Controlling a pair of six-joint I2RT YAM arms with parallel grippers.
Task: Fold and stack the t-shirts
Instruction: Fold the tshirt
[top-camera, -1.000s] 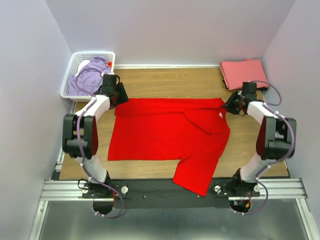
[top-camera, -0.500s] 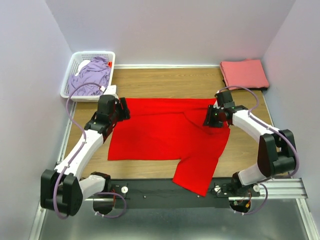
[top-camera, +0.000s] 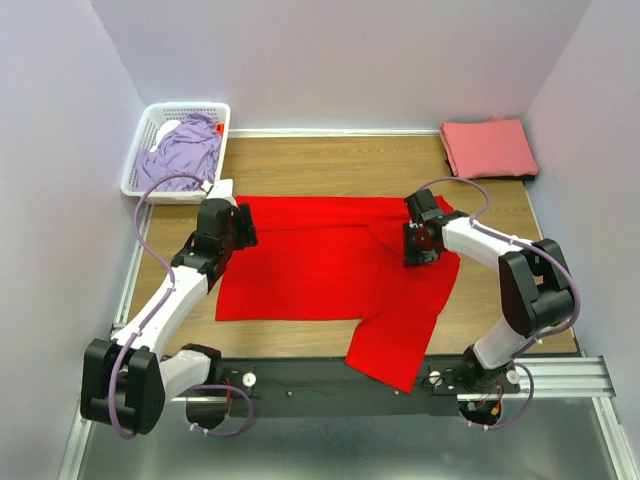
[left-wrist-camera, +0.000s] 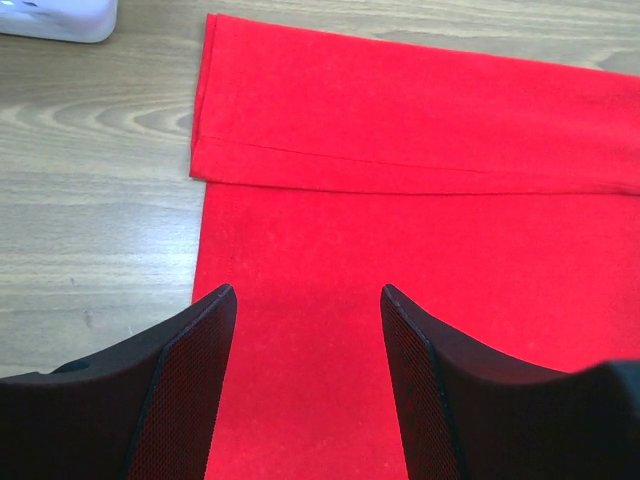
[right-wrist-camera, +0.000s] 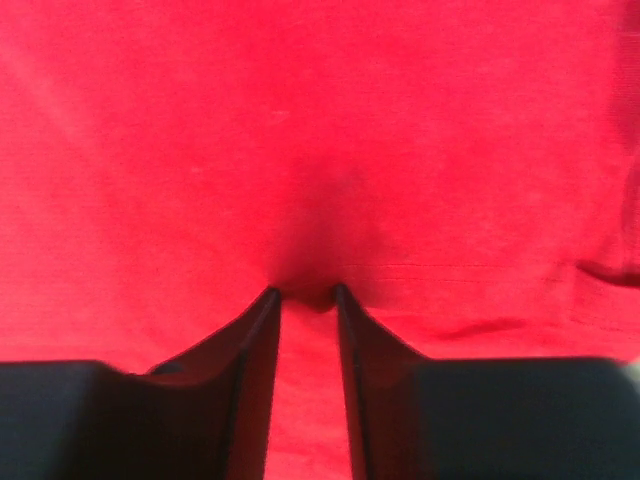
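The red t-shirt (top-camera: 320, 270) lies spread flat on the table, its far edge folded over in a band (left-wrist-camera: 400, 140). One sleeve (top-camera: 390, 350) trails over the near edge. My left gripper (top-camera: 240, 224) hovers open over the shirt's left side (left-wrist-camera: 305, 295), nothing between its fingers. My right gripper (top-camera: 414, 247) presses its tips into the red cloth (right-wrist-camera: 300, 120) right of centre. Its jaws (right-wrist-camera: 305, 292) stand narrowly apart, with a small pucker of cloth at the tips. The salmon-pink t-shirt (top-camera: 488, 147) lies folded at the far right. The lavender t-shirt (top-camera: 183, 150) sits in the basket.
The white lattice basket (top-camera: 190, 107) stands at the far left corner, its corner (left-wrist-camera: 60, 15) just beyond the left gripper. Bare wood (top-camera: 330, 165) lies between the red shirt and the back wall. The metal rail (top-camera: 320, 375) runs along the near edge.
The left gripper has swung from the shirt's far left corner to over its left side. The right gripper has moved left from the right edge onto the cloth, and its jaws have narrowed.
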